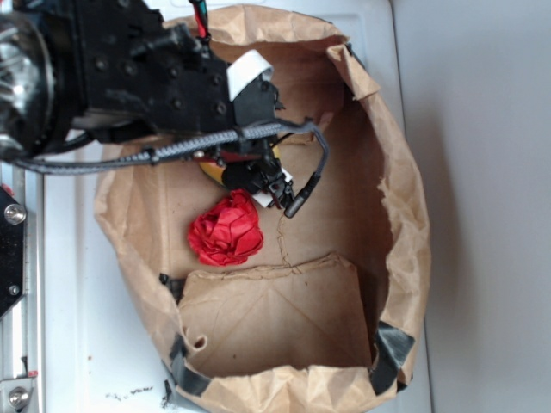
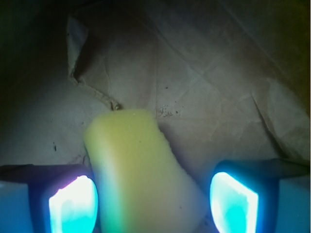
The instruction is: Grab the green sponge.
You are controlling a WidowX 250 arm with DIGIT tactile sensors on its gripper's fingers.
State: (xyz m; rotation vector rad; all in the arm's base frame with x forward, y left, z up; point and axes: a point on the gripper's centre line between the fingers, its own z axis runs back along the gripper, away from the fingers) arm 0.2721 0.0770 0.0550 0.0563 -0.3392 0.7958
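Two glowing fingertips (image 2: 73, 206) of the gripper (image 2: 153, 204) are spreading wide around the green sponge (image 2: 138, 174), which is lying on brown paper; only the exterior view is showing the red paper ball (image 1: 226, 229) nearby inside the paper bag (image 1: 405, 215).

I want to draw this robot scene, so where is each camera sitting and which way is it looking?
Exterior: sits high above, looking down into the paper bag with the red ball; the black arm shows.
Wrist: sits on the arm's hand, looking along the gripper at the bag floor; both glowing fingers show, open around the sponge.
Shared: bag, sponge (a yellow sliver from above).
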